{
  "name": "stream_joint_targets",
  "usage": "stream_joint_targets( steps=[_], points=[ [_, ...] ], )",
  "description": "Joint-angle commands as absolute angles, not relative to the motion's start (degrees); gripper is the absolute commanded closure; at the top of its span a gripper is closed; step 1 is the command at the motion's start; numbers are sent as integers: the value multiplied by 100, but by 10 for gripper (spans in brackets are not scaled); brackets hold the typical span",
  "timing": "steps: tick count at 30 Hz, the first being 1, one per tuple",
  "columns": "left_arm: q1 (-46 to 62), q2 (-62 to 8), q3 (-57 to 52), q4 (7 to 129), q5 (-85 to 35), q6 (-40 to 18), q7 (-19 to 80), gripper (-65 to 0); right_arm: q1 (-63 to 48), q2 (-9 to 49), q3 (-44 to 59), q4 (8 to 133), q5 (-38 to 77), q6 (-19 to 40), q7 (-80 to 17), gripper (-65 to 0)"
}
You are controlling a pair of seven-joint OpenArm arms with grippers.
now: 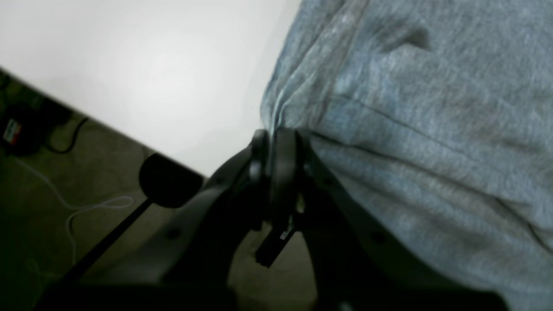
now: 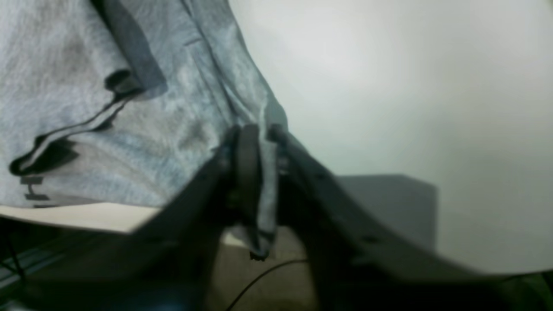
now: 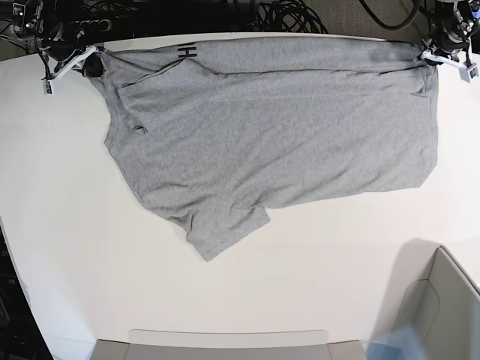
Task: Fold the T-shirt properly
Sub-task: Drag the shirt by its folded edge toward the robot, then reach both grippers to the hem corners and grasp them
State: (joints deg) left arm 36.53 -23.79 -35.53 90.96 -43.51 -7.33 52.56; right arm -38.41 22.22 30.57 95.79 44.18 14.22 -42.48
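The light grey T-shirt point(image 3: 277, 135) lies spread on the white table point(image 3: 67, 225), its far strip folded over so black lettering point(image 3: 186, 52) shows at the far edge. My left gripper point(image 3: 429, 56) is at the shirt's far right corner. In the left wrist view its jaws point(image 1: 273, 140) are pressed together on a thin edge of the T-shirt point(image 1: 432, 129). My right gripper point(image 3: 88, 60) is at the far left corner. In the right wrist view its fingers point(image 2: 263, 138) stand a little apart, with a strip of the T-shirt point(image 2: 86, 86) hanging between them.
Both grippers sit right at the table's far edge, with dark floor and cables point(image 3: 285, 15) beyond it. A grey box point(image 3: 442, 300) stands at the near right corner. A flat grey tray point(image 3: 225, 343) lies along the near edge.
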Motion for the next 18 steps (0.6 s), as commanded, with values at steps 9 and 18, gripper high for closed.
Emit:
stream_joint_targets(
  steps=[9, 18],
  points=[
    [3705, -2484, -3679, 9903, -4286, -664, 5270, -94, -3899, 2325, 3116, 10026, 4295, 1314, -4338, -258],
    [3556, -2466, -4163, 9912, -4286, -664, 5279, -94, -4066, 2185, 3987, 10607, 4295, 1305, -4338, -259]
  ],
)
